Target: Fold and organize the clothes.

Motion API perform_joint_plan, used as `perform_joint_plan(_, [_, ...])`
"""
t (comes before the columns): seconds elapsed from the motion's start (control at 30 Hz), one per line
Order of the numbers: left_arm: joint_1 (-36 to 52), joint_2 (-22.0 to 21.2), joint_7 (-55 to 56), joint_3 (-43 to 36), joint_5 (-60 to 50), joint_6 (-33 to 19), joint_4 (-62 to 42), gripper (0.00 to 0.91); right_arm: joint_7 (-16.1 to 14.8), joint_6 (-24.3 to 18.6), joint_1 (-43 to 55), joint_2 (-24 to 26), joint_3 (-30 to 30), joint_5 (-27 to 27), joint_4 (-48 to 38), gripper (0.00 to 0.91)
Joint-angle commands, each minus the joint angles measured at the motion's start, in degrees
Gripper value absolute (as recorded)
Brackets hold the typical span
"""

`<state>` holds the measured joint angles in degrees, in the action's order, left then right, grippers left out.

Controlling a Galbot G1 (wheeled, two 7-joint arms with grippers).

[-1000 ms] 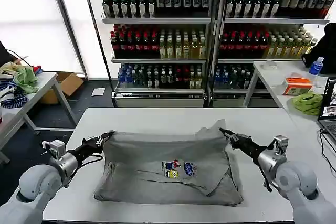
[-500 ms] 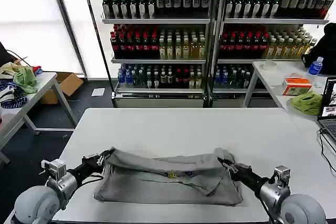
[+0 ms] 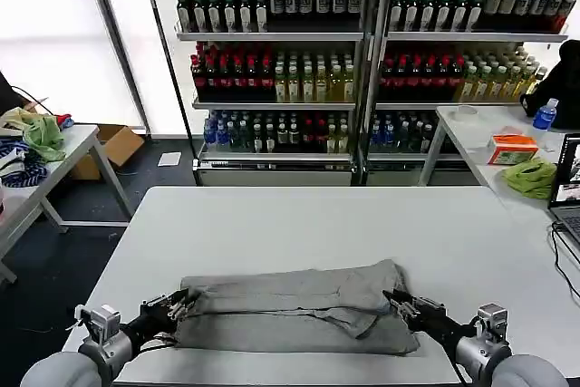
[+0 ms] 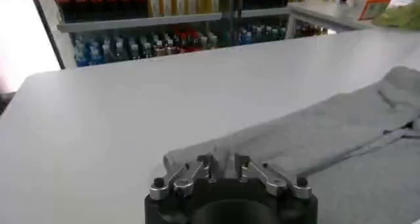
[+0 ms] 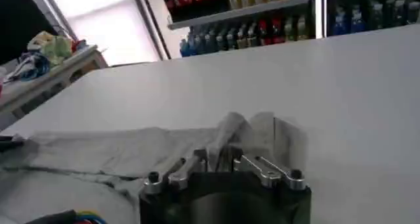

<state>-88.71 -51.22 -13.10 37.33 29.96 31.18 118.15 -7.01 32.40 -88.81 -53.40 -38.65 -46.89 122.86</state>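
Head view shows the grey shirt (image 3: pixel 294 305) lying as a folded band on the near part of the white worktop (image 3: pixel 317 224), its long axis running side to side across the robot's front, with one claw at each end. At the robot's left end, the left claw (image 3: pixel 174 305) sits low on the worktop with its fingers closed on the corner of the upper layer; the left wrist view confirms this, the left claw (image 4: pixel 223 169) pinching a rounded edge of grey fabric (image 4: pixel 315 136) that stretches away from it toward the far end. At the other end, the right claw (image 3: pixel 399 304) is likewise closed on the shirt's corner, and the right wrist view shows the right claw (image 5: pixel 216 161) with a bunched tuft of cloth (image 5: pixel 243 130) caught between its fingers. The folded-over upper layer lies on the lower one, its free edge reaching only about halfway to the shirt's near hem, so the fold across the width looks laid down. The relation that matters for the coming move is that the garment extends from each claw inward toward the other, along the line joining them, and neither arm is nearer to the shirt's middle. By my judgement, both should let go together and draw outward, away from the cloth, or the layer may drag and undo the crease.
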Motion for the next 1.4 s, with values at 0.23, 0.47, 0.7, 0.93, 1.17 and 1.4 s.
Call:
perform_joint_plan(0.23, [-9.4,-2.4,11.8,13.0,11.0,0.8,6.3,0.907,1.1,-24.0,-0.7,-1.3,-5.5,11.9,1.5,0.907])
perform_joint_plan(0.47, [-10.7,-9.2,16.7,2.8,9.8,-6.5,8.4,0.907,0.2,-37.9,-1.6,-4.8,-3.7,13.3,-0.2,0.907])
perform_joint_plan(0.7, [-6.5,-14.7,20.5,-7.1,3.3,-12.6,2.5,0.907,-1.3,-43.1,-6.2,-7.2,-1.3,17.3,-2.9,0.907])
perform_joint_plan(0.93, [-2.1,-16.0,21.6,-10.8,3.1,-13.2,-1.2,0.907,-1.1,-43.3,-7.6,-7.8,-2.0,16.4,-3.0,0.907])
perform_joint_plan(1.17, [-0.9,-15.2,20.8,-9.9,4.4,-13.9,-4.4,0.776,-1.6,-42.9,-7.4,-7.8,-2.0,15.5,-3.2,0.907])
perform_joint_plan(1.4, [-1.5,-15.3,19.9,-9.8,4.3,-13.6,-4.4,0.504,-1.5,-41.7,-7.2,-7.7,-2.1,13.6,-2.4,0.907])
